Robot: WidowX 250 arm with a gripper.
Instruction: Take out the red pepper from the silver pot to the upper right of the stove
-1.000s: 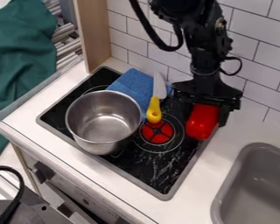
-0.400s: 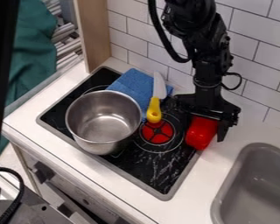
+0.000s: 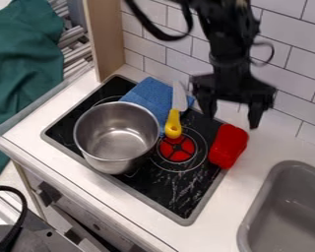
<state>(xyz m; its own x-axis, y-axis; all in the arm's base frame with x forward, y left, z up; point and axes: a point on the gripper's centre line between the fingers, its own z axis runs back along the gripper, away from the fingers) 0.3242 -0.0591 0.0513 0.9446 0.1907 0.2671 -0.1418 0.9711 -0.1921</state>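
Gripper (image 3: 232, 120): fingers wide apart, empty, we judge for clean release.
Red pepper (image 3: 228, 146): just below the fingers, at the stove's (image 3: 186, 197) upper-right edge, seemingly to meet our goal.
Silver pot (image 3: 116, 138): farther left of the fingers, empty.

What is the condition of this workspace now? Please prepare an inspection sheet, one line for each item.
Surface: black stovetop with grey rim, set in white counter.
Job's things: shiny red toy pepper out of the silver metal pot, lying at the stovetop's right edge; nothing seen inside the pot.
Clutter: yellow-handled knife, blue folded cloth.
End effector: open, holding nothing.
Cables: black cable beside the arm; another at lower left.
Surroundings: white tiled wall, grey sink, green fabric.
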